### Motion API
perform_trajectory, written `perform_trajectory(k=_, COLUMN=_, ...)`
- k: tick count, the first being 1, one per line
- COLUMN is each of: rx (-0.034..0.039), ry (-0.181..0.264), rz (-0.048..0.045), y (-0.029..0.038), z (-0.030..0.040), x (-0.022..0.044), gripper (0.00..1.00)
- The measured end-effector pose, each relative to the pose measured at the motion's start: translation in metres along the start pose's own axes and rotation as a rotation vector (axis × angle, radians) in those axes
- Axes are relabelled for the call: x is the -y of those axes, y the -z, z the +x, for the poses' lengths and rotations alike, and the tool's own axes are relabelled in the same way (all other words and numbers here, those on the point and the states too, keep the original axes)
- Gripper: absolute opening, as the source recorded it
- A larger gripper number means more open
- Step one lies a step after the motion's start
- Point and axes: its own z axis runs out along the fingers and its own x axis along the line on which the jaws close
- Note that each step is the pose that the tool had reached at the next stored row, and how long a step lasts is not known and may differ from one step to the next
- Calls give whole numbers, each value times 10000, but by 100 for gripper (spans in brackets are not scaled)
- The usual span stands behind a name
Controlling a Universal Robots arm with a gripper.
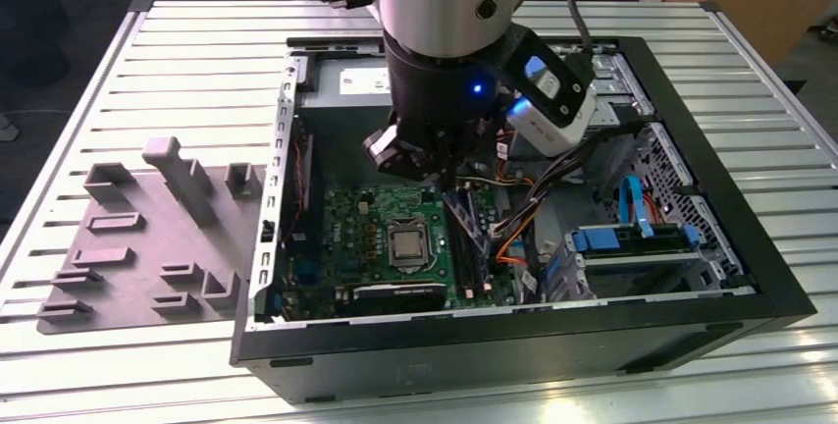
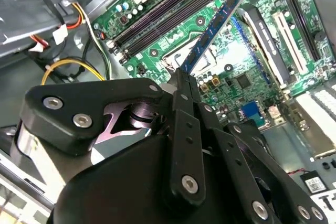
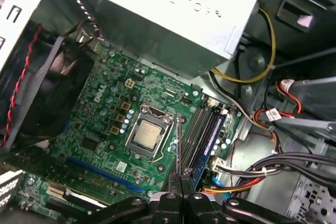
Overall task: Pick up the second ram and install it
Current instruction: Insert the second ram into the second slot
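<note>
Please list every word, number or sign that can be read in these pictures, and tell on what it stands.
Only one word can be quoted with certainty.
White print on the motherboard: "DELL"; the rest is too small.
White cable tag: blurred.
Marks on the grey metal box: blurred.
On the second ram, held in the pincer: no print discernible.

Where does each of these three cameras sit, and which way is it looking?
Exterior view: off the arm, high up, looking down into the open case; the arm shows.
Second wrist view: on the arm, looking along the gripper and its ram at the motherboard.
First wrist view: on the arm, looking past the gripper at the CPU.
Both wrist views share gripper, ram and motherboard.
</note>
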Motion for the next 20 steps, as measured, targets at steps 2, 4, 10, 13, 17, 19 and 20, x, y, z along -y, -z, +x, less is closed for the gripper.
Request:
perform_trajectory(k=2, rx=7, ry=-218, rz=24, y=0, z=0, x=0, gripper=12)
perform_trajectory(k=4, rx=14, ry=-443, rz=49, y=0, z=0, x=0, gripper=12)
perform_trajectory(k=10, rx=34, ry=-1063, rz=118, y=0, z=0, x=0, gripper=12)
perform_trajectory(k=13, rx=45, ry=-1387, rz=153, y=-1, z=0, x=0, gripper=12)
perform_trajectory(k=17, rx=59, ry=-1821, rz=202, y=0, z=0, x=0, gripper=12)
perform_trajectory(k=19, rx=66, ry=-2036, rz=226, y=0, z=0, x=0, gripper=12)
perform_trajectory(k=20, rx=69, ry=-2136, rz=236, y=-1, z=0, x=0, gripper=12)
